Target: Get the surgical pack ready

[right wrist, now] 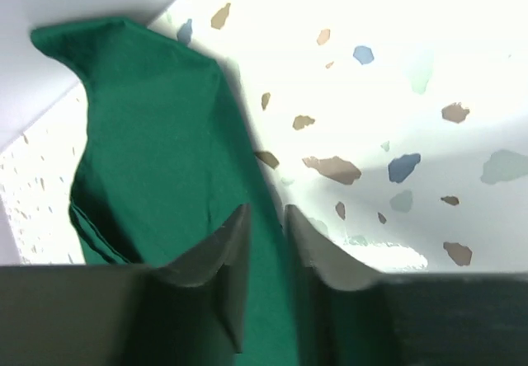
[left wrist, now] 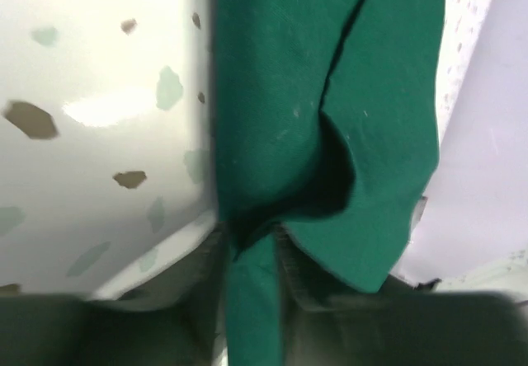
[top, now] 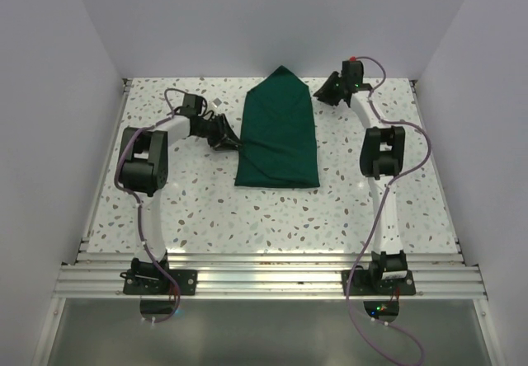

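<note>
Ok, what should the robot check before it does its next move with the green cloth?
1. Left gripper pinches the green drape's edge: no, its fingers are opening.
2. Right gripper holds the drape: no; its fingers are slightly open beside it.
3. Drape folded, lying on the table: ok.
4. Instruments and gauze tucked inside: cannot tell, none visible.
5. Grippers apart, one each side of the drape: ok.

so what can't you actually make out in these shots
- Whether anything lies inside the green drape: its folds cover it in all three views.
- The small white object beside the left arm: top view, too small to identify.
- How close the left gripper and right gripper jaws are to the drape: wrist views, cloth shows beyond the gap.
- Drape's full outline: wrist views, cut off by frame edges.
</note>
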Controlling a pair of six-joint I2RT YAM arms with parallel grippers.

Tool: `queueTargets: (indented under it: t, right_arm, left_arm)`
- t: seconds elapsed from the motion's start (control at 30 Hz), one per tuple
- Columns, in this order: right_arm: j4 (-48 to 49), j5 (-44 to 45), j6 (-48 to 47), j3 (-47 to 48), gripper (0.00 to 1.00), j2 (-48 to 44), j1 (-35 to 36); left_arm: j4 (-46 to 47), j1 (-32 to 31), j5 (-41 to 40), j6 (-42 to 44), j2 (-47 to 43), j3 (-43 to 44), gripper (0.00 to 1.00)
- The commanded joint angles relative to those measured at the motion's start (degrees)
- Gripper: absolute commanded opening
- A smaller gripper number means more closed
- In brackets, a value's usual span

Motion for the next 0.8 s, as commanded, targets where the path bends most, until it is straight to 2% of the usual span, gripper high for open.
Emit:
queueTargets:
  t: [0.0,0.03,0.07,0.1,0.2,0.33,0.4,0.47,0.6,0.67,0.77]
  right_arm:
    - [2.6,0.35,-0.23,1.86,0.33,-2.47,1.18]
    - [2.69,0.44,-0.49,1.95,0.36,-2.82,1.27]
    - [2.26,0.7,-1.71,2.38,0.45,-3.26,1.35]
    - [2.08,1.23,-2.33,2.73,0.49,-3.27,1.62]
    - [0.68,1.58,-3.92,3.79,0.62,-2.74,1.97]
    - [-0.91,2.55,-4.45,3.35,0.64,-2.56,2.06]
    - [-1.0,2.29,-4.71,2.83,0.64,-2.83,2.15]
    - [0.13,0.89,-4.45,1.34,0.57,-3.44,2.23]
    - [1.55,-2.8,-3.31,-0.69,0.52,-5.37,2.32]
    - [1.55,-5.6,-3.3,-1.82,0.53,-6.78,2.41]
    - [-1.68,-3.52,-6.02,-3.58,0.59,-9.41,2.67]
  left_arm:
    - [-2.91,0.72,-5.83,3.38,-1.83,5.48,0.42]
    - [-3.18,0.8,-6.71,3.74,-2.18,6.71,0.46]
    - [-3.09,0.8,-8.29,4.09,-2.36,8.72,0.5]
    - [-2.57,0.89,-8.82,4.36,-2.45,9.61,0.58]
    - [-0.99,1.07,-9.54,3.57,-0.7,12.87,0.65]
    - [-1.43,1.24,-7.17,1.64,4.57,19.46,0.66]
    - [1.89,1.24,-6.29,-0.29,5.89,20.69,0.65]
    - [4.71,1.33,-3.74,-3.27,6.43,20.78,0.61]
    - [15.5,0.89,1.97,-9.43,6.35,18.16,0.38]
    - [15.8,0.45,2.42,-9.7,6.08,17.1,0.37]
    - [15.02,0.01,2.42,-9.35,5.99,16.04,0.38]
